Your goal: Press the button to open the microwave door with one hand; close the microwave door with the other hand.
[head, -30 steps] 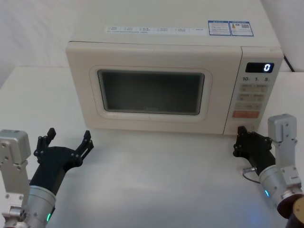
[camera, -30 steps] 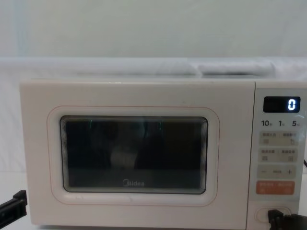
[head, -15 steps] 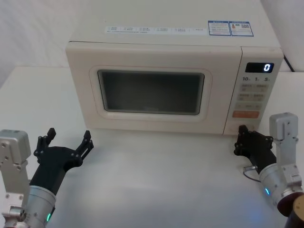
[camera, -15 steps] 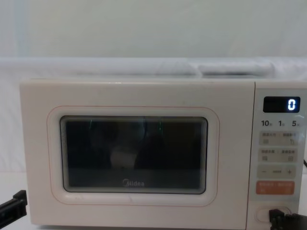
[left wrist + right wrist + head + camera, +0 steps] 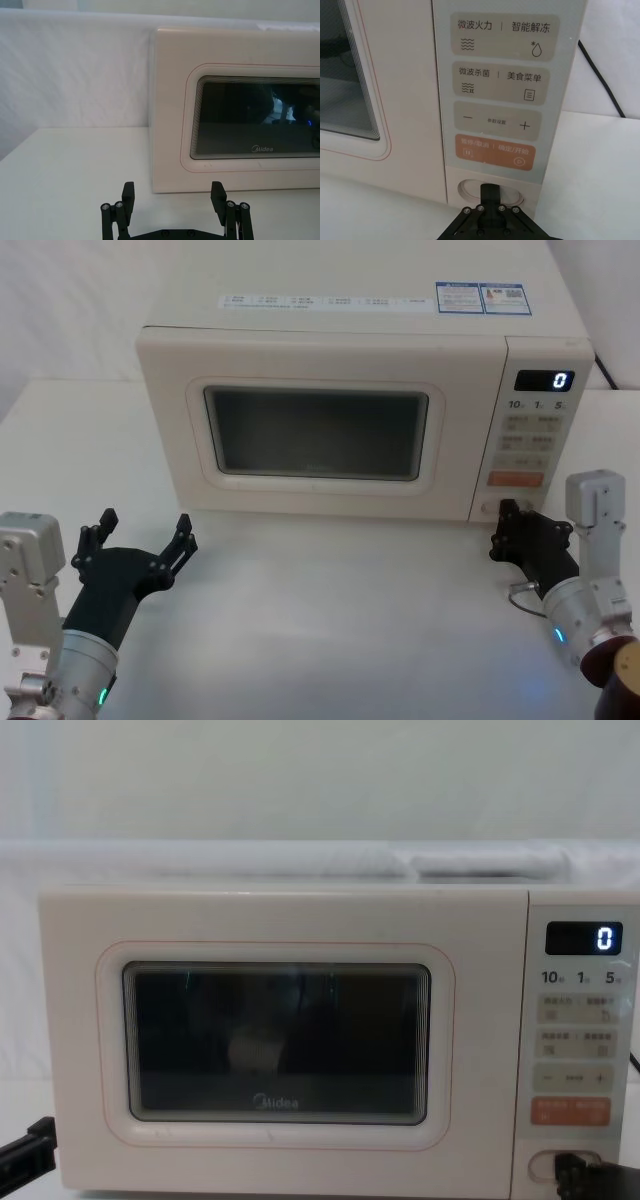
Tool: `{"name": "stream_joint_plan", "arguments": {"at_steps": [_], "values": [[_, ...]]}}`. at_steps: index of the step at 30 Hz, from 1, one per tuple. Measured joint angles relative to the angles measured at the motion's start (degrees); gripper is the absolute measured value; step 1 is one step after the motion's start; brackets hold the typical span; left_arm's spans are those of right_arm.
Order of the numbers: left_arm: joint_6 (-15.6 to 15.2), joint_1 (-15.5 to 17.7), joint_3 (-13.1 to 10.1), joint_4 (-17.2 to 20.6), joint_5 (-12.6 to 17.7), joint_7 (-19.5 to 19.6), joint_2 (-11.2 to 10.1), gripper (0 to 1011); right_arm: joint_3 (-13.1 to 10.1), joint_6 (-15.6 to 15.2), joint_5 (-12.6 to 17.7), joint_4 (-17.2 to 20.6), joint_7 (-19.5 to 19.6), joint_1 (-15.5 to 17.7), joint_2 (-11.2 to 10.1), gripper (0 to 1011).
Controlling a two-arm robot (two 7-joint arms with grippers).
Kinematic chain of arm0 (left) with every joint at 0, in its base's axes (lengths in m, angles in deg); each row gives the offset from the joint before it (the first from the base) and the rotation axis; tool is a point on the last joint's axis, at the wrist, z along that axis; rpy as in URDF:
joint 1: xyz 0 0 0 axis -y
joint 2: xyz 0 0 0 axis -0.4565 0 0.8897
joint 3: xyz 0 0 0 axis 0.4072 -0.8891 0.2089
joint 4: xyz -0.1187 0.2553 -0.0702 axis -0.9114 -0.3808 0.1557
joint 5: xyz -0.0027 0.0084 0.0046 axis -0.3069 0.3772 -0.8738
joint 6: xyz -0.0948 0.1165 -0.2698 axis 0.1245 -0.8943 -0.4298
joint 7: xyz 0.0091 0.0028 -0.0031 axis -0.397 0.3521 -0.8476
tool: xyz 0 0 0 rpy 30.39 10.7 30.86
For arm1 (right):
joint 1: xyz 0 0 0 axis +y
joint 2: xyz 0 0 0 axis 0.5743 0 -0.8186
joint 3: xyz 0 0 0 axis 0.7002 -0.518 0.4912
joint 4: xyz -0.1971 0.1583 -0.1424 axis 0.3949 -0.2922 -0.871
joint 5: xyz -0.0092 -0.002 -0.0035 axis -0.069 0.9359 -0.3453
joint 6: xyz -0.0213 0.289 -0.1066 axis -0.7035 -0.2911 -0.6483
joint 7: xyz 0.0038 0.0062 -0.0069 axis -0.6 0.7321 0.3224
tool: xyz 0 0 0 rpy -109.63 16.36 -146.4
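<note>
Cream microwave (image 5: 330,350) – dark glass door (image 5: 318,433), orange key (image 5: 491,153), black tools (image 5: 512,530), white table (image 5: 330,610).

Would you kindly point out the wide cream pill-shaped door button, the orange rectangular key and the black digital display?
Wide cream pill-shaped button (image 5: 470,188), right wrist view, its left end.
Orange rectangular key (image 5: 493,153), right wrist view, its middle.
Black digital display (image 5: 583,937), chest view, its centre.

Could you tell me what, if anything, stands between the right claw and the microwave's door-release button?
Nothing visible does. The right claw sits directly in front of the button, its closed tip at the button's face, below the orange key.
</note>
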Motion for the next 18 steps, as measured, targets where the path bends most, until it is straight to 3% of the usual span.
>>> {"name": "stream_joint_plan", "arguments": {"at_steps": [18], "values": [[0.0, 0.0, 0.0, 0.0, 0.0, 0.0, 0.0, 1001, 0.5, 0.7, -0.2, -2.4, 0.0, -2.1, 0.1, 0]]}}
